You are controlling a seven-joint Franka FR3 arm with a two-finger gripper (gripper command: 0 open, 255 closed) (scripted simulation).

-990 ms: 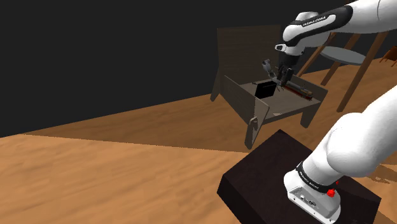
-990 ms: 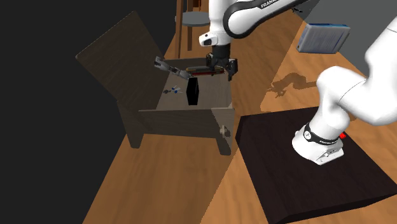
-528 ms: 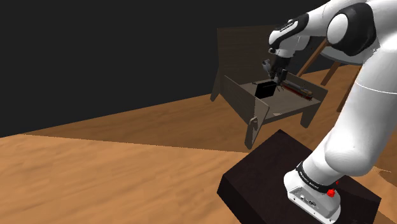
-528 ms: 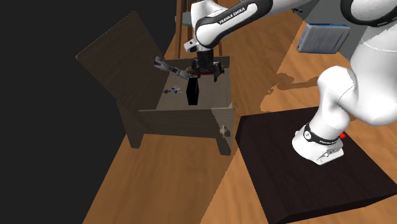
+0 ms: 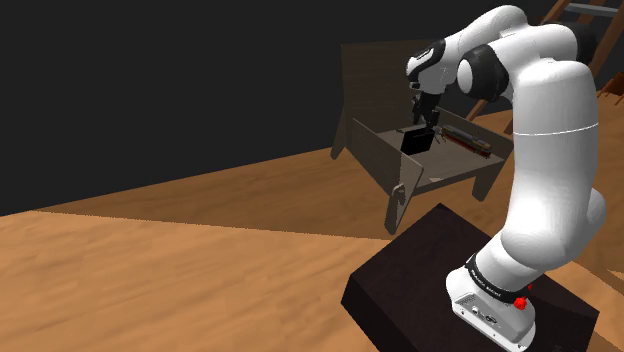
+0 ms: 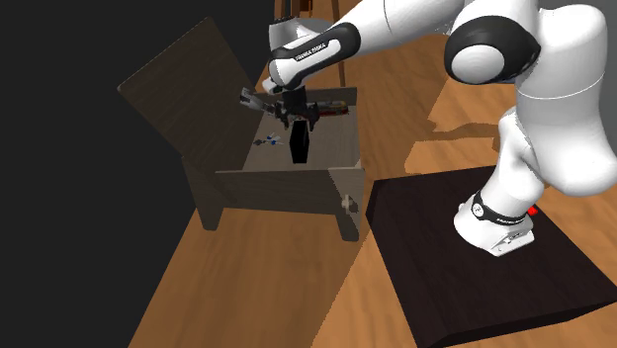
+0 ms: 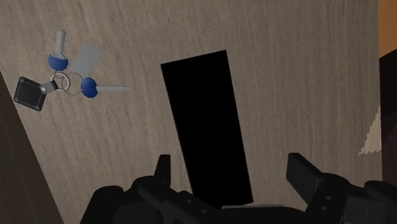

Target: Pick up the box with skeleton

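A plain black box (image 5: 416, 142) (image 6: 301, 146) stands upright on the floor of an open wooden chest (image 6: 287, 188); no picture shows on its faces. My gripper (image 5: 426, 122) (image 6: 298, 119) hangs just above the box and points down at it. In the wrist view the box's narrow black top face (image 7: 207, 121) runs between the two fingers of the gripper (image 7: 234, 175), which stand wide apart on either side without touching it. The gripper is open and holds nothing.
A bunch of keys with blue heads (image 7: 63, 79) (image 6: 265, 141) lies on the chest floor beside the box. A long brown tool (image 5: 468, 142) (image 6: 331, 107) lies farther back. The chest's walls and a tall dark panel (image 6: 188, 79) hem the box in. My dark stand (image 6: 465, 247) is nearby.
The arm has swung toward the shoulder view's left, carrying the gripper from above the long tool to just over the black box. The fingers stayed open.
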